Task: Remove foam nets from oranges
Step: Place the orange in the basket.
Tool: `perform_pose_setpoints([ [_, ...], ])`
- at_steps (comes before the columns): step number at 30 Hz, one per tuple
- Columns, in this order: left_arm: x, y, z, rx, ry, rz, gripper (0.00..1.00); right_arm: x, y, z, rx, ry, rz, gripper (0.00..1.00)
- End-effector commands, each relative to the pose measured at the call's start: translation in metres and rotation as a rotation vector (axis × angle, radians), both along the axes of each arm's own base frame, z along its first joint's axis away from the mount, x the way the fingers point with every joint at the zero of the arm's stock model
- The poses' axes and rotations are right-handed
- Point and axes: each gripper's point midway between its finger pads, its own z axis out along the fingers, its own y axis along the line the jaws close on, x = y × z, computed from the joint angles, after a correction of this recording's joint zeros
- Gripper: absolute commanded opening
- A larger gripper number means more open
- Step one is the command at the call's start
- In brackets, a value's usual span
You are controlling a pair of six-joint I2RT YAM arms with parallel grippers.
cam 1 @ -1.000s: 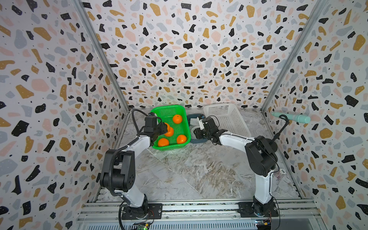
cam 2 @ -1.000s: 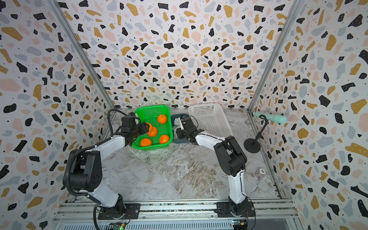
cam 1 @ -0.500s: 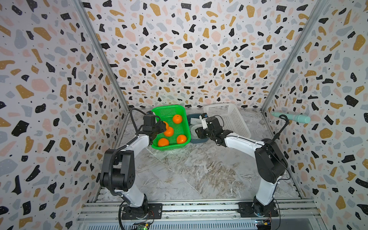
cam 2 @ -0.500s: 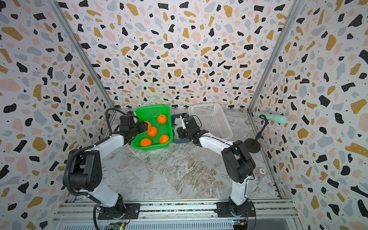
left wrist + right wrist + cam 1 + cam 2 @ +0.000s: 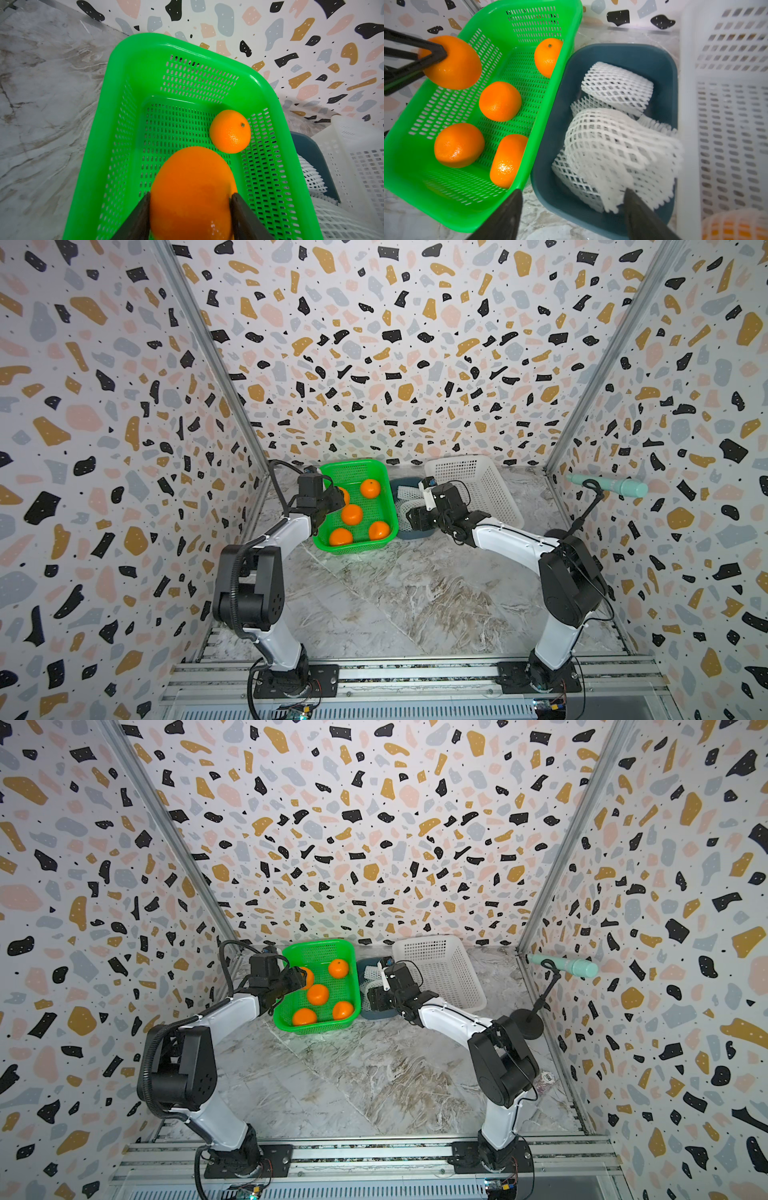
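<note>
- Five oranges are bare. Four loose oranges (image 5: 500,101) lie in the green basket (image 5: 529,20). The held orange (image 5: 450,62) hangs above the basket's left side, pinched firmly between the partly spread jaws of the left tool (image 5: 190,194).
- One netted orange (image 5: 733,224) peeks from a corner of the white basket (image 5: 726,104), seen only in the right wrist view.
- Over the blue bin (image 5: 623,52) the right tool (image 5: 572,191) stands wide open and grips nothing. A net (image 5: 612,145) lies blurred on the other nets (image 5: 616,87), one corner just beside a finger. I cannot tell whether it still touches.
- To finish this step well, I'd have the left tool lower its orange close to the bare stretch of basket floor before letting go. That way it neither bounces nor knocks its neighbours.
- I'd lift the right tool straight up out of the bin, since foam mesh snags easily on a fingertip and could be dragged back out. Only then should it turn to the white basket.
- Against a second ago, the right tool's jaws are clearly wider. Then they were drawn in, apparently on the net.
- The right arm's elbow now sits farther out to its own side, though the tool has stayed at the bin.
- The left tool and the four loose oranges sit much where they were.
</note>
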Motion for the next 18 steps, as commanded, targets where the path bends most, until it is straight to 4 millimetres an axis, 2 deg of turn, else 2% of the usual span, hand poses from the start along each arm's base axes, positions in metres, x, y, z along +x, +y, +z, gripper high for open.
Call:
perform_pose_setpoints([
  [1,0.009,0.005,0.008,0.018,-0.026,0.005,0.57,-0.01,-0.004,0.021,0.013,0.017,0.005,0.86],
  [8,0.016,0.006,0.004,0.022,-0.021,0.011,0.57,-0.025,-0.011,0.044,0.044,-0.015,0.029,0.87],
  [18,0.025,0.009,-0.005,0.041,-0.002,0.019,0.57,-0.044,-0.018,0.043,0.041,0.016,0.053,0.86],
])
